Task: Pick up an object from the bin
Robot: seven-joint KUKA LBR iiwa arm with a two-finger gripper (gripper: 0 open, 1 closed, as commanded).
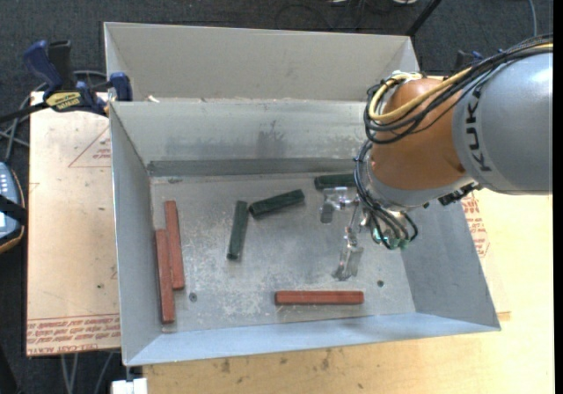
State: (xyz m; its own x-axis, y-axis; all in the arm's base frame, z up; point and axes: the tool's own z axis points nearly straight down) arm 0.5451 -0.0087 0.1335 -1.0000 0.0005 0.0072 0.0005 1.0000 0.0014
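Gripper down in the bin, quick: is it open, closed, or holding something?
Gripper: open or shut cannot be told; it hangs close to the red-brown bar.

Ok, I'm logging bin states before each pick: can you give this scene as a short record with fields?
container: grey metal bin
left wall: two red-brown flat bars, side by side
front: one red-brown flat bar
middle: one dark green bar pointing front to back, another dark green bar slanted beside it
back right: third dark green bar, partly under the arm
arm: gripper over bare floor just behind the front bar
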